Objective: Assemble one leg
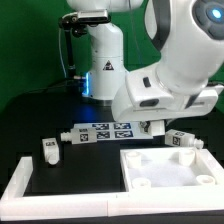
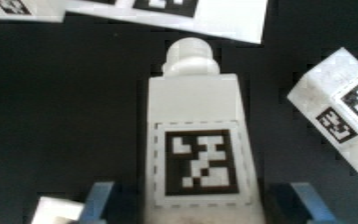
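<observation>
The arm (image 1: pixel 185 55) bends forward and down, wrist (image 1: pixel 150 97) low; its fingers (image 2: pixel 103 205) are closed on a leg (blue tips showing).

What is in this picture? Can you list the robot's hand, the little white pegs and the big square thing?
gripper: jaws closed on a leg, one each side
leg between jaws: small stubby white plastic leg with a black-and-white square tag, lying tag up
second leg: at the exterior view's left, alone
third leg: at the exterior view's right, near the panel
panel: large square white plastic panel with raised rim
marker board: thin flat white board with tags
</observation>
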{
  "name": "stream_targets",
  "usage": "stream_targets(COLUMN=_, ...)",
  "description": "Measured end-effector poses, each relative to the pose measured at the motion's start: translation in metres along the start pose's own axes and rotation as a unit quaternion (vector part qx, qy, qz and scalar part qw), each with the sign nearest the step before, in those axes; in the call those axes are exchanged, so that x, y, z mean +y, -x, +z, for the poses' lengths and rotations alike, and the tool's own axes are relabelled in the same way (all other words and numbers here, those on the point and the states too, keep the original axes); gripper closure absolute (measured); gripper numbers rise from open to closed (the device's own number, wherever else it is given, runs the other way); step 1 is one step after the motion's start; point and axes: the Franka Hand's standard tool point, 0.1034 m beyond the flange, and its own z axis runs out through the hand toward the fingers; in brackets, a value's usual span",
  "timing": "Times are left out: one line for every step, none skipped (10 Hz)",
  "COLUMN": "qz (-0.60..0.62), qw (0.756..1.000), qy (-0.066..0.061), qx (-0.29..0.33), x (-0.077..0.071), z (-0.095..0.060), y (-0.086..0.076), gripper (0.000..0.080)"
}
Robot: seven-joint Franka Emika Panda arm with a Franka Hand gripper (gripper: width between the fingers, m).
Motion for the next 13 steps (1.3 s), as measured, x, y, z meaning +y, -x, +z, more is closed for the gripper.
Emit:
stream_targets(qz=0.002, qw=1.0, qy=0.003, qx=0.026, x=-0.003, z=-0.008, y=-0.004, gripper=0.0514)
stream_targets(qz=-0.005, qw=0.999, qy=0.005, qx=0.049, x=-0.01, z=-0.031, y=-0.005, gripper=0.0514)
stream_targets(qz=0.001, qw=0.996, qy=-0.015, qx=0.085, x=-0.007, z=-0.058, y=-0.014, gripper=0.0514)
stream_targets(qz=0.014, qw=0.989, qy=-0.023, qx=0.144, x=0.005, z=-0.079, y=-0.034, gripper=0.0514)
stream_targets(qz=0.023, qw=0.981, qy=-0.02, qx=0.192, x=0.007, z=-0.092, y=-0.048, gripper=0.0514)
stream_targets(qz=0.023, qw=0.973, qy=-0.017, qx=0.23, x=0.003, z=-0.093, y=-0.055, gripper=0.0512)
stream_targets(qz=0.023, qw=0.964, qy=-0.015, qx=0.266, x=0.004, z=-0.092, y=-0.056, gripper=0.0512)
stream_targets(qz=0.024, qw=0.953, qy=-0.013, qx=0.301, x=0.005, z=-0.093, y=-0.058, gripper=0.0512)
stream_targets(qz=0.025, qw=0.948, qy=-0.012, qx=0.318, x=0.005, z=-0.092, y=-0.059, gripper=0.0512)
stream_targets(qz=0.026, qw=0.931, qy=-0.008, qx=0.365, x=0.006, z=-0.097, y=-0.066, gripper=0.0512)
stream_targets(qz=0.03, qw=0.916, qy=-0.008, qx=0.401, x=0.002, z=-0.106, y=-0.073, gripper=0.0512)
stream_targets(qz=0.03, qw=0.901, qy=-0.008, qx=0.433, x=-0.006, z=-0.112, y=-0.083, gripper=0.0512)
stream_targets(qz=0.033, qw=0.875, qy=-0.009, qx=0.482, x=-0.012, z=-0.114, y=-0.093, gripper=0.0512)
